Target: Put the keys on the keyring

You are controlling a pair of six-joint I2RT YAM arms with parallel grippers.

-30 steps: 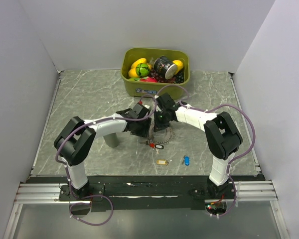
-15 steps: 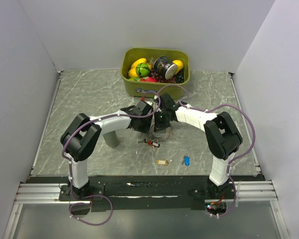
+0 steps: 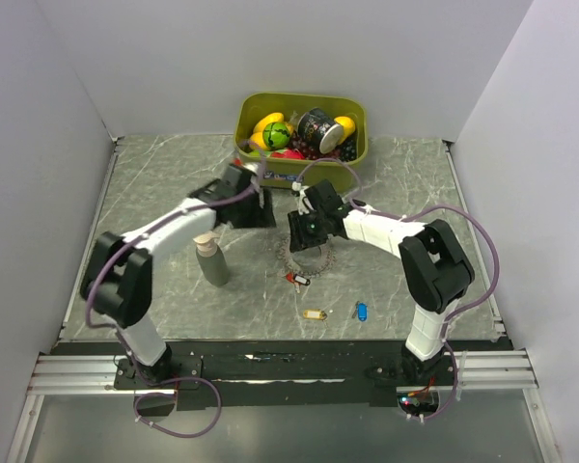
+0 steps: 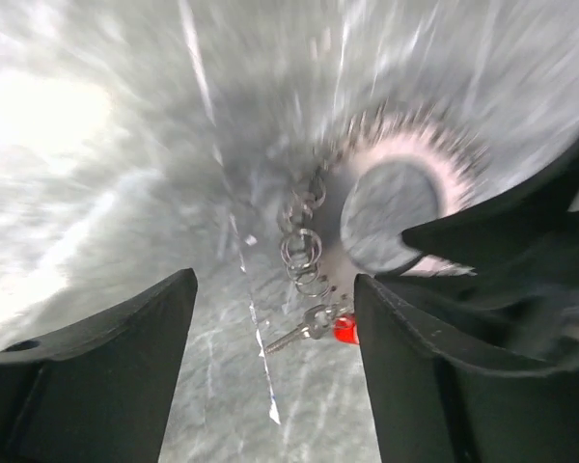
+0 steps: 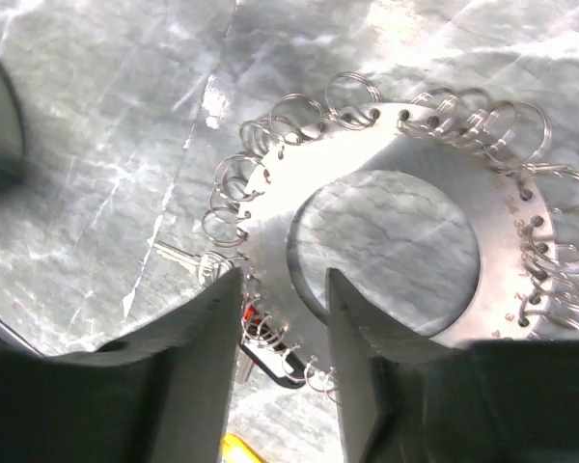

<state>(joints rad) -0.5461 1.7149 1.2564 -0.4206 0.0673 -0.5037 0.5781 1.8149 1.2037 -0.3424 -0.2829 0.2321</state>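
Found the keyring (image 5: 367, 164) lying flat on the bench (image 3: 154, 193) near its middle: a round plate with a central hole and split rings along its rim, so no long axis to record. Found the red key (image 4: 318, 331) at the plate's near edge, at the end of a short string of rings; attachment cannot be confirmed. In the left wrist view, long axis across the picture, blade to the left, red tag to the right. Noted the yellow key (image 3: 315, 314) nearer the arm bases, long axis left to right, and the blue key (image 3: 361, 311) just beside it, tilted.

Against one second ago: left arm swung off to the left rear, away from the plate where both arms had met; yellow and blue keys unmoved.

Right end effector (image 5: 283, 289) over the plate, fingers parted astride its band, released, holding nothing. Left end effector (image 4: 273, 289) released and empty, well apart from the keyring.
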